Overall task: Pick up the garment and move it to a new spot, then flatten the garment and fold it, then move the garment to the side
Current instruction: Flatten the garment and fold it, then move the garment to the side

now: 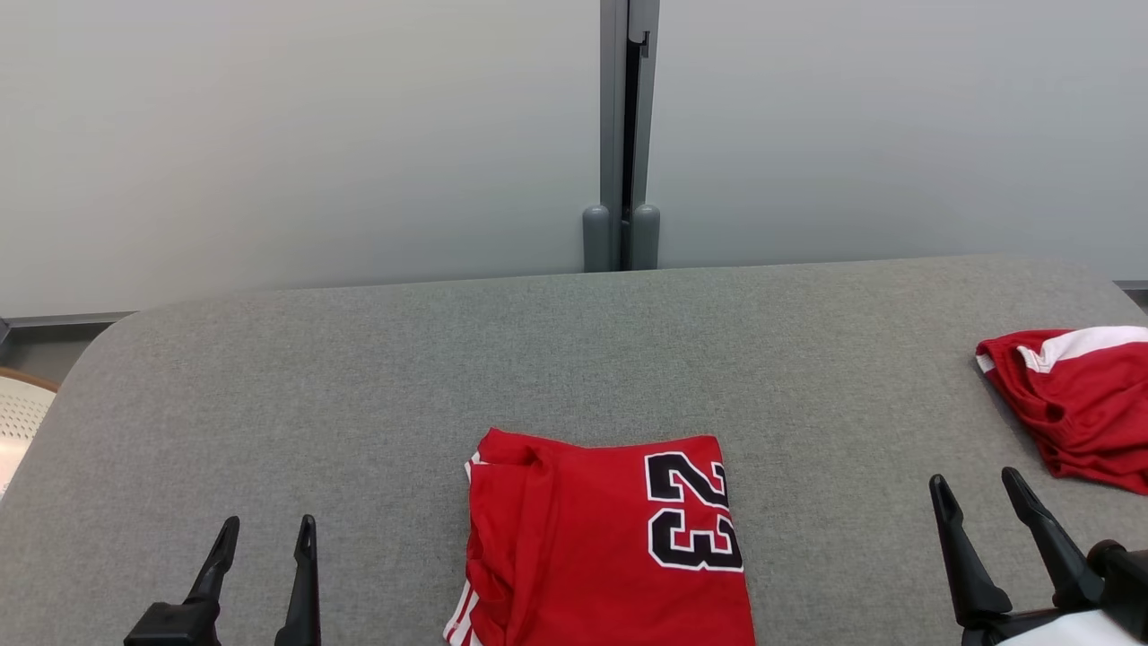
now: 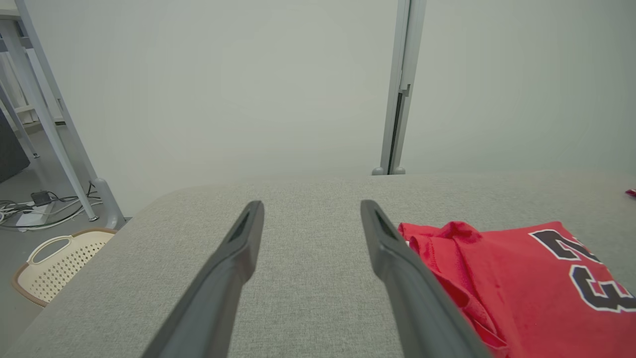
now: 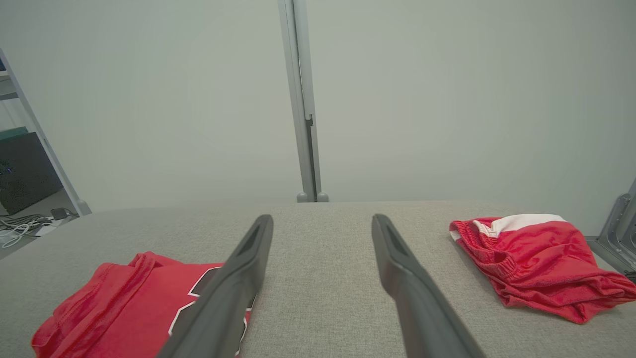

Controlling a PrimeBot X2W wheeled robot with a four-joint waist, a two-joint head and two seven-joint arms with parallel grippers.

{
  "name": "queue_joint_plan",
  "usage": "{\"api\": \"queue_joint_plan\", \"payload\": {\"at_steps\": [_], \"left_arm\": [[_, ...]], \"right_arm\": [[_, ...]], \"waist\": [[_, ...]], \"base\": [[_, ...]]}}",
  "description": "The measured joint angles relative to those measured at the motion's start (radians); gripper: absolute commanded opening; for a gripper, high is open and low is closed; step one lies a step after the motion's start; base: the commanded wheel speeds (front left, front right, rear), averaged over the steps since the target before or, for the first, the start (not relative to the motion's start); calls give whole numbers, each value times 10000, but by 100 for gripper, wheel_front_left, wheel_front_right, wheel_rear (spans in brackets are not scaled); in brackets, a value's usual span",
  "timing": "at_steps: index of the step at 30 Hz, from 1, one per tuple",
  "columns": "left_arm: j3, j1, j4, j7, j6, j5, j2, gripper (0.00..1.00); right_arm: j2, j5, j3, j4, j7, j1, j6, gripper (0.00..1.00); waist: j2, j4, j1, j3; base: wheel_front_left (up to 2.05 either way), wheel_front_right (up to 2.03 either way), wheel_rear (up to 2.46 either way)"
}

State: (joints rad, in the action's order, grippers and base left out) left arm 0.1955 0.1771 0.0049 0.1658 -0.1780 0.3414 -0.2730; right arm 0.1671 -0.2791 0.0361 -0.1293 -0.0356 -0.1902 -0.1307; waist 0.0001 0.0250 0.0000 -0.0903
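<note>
Two red garments [image 1: 610,547] [image 1: 1076,404], two claws [image 1: 271,520] [image 1: 975,475], one grey table [image 1: 359,404], one cream basket [image 2: 54,263].

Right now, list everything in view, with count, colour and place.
jersey: one, red with black 23, folded, near middle of the table
shorts: one, red with white stripe, crumpled, table's right end
table: one, grey fabric top, before the robot
wall: two panels, pale grey, behind the table
post: one, grey, between the panels
basket: one, cream, floor left of the table
cables: several, white and dark, floor beyond the basket
left gripper: one, dark, lower left, jaws open, empty
right gripper: one, dark, lower right, jaws open, empty
</note>
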Motion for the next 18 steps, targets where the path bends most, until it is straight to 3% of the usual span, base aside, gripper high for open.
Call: {"api": "queue_joint_plan", "payload": {"at_steps": [18], "left_arm": [[75,0,-249,-71,-165,33,-44,100]], "right_arm": [[-65,13,-96,71,42,-6,0,100]], "waist": [[0,32,0,96]], "base": [[0,0,0]]}}
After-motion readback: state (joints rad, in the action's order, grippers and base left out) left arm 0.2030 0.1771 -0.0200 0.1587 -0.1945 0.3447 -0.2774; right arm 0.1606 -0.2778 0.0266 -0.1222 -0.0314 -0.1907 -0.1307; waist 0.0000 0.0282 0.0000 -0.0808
